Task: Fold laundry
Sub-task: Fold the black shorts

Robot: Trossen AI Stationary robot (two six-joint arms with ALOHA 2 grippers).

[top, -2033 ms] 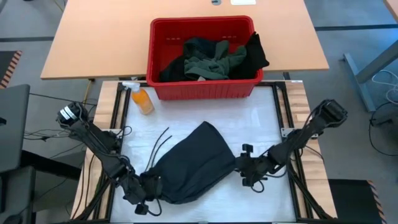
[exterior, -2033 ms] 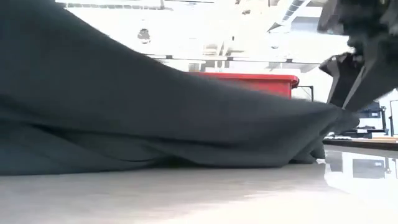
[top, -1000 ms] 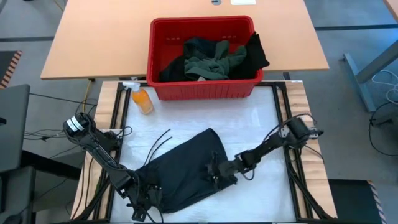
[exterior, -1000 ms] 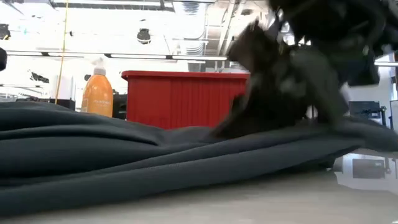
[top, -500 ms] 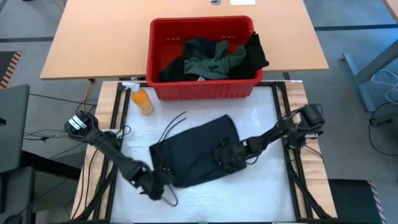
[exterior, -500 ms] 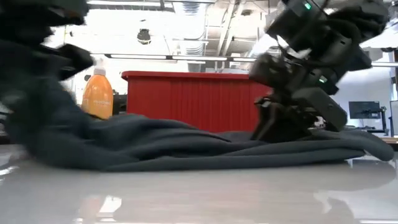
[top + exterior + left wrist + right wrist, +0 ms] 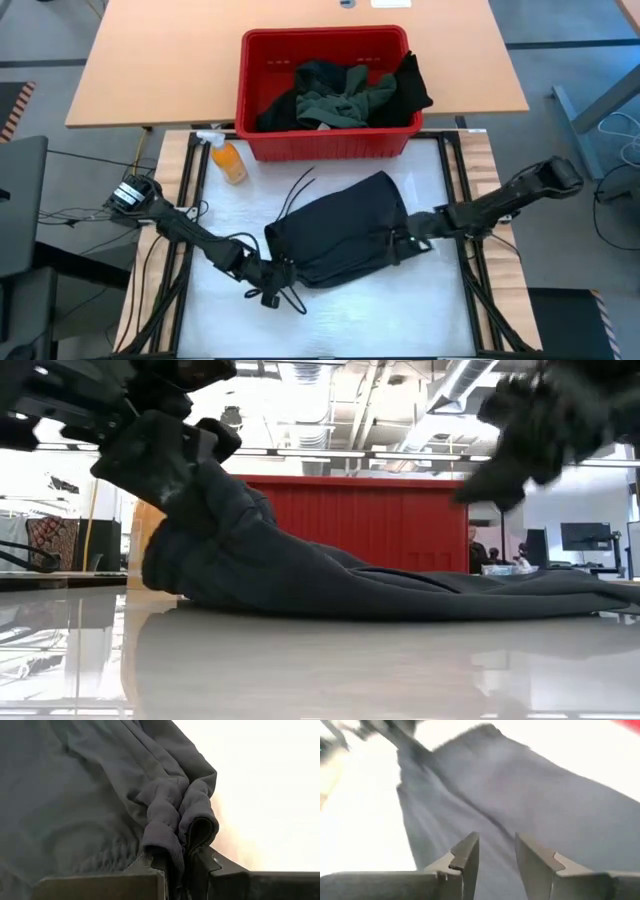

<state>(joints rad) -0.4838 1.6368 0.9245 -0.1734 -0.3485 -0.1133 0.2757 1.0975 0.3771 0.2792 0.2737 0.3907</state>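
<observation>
The left claw (image 7: 272,284) is clamped tight on a bunched, ribbed edge of the soft black cloth garment (image 7: 345,240); in its wrist view the fold of fabric (image 7: 175,827) is pinched between the two dark fingers (image 7: 150,870). In the low view that corner is lifted off the surface, the cloth rising to the left claw (image 7: 165,445) while the rest slopes down flat.

The right claw (image 7: 405,245) sits at the garment's opposite edge. Its fingers (image 7: 467,852) stand partly apart with a clear gap between them and nothing held, the dark cloth (image 7: 520,805) lying just beyond them.

The black garment lies near the middle of the white bench (image 7: 430,310), between the two claws, its thin black drawstrings (image 7: 298,188) trailing toward the basket.

Behind it, the red plastic basket (image 7: 325,145) holds the rest of the laundry, a crumpled heap of dark green (image 7: 345,97) and black cloth (image 7: 410,80). A small orange bottle with a white spray top (image 7: 226,158) stands just beside the basket's left corner.
</observation>
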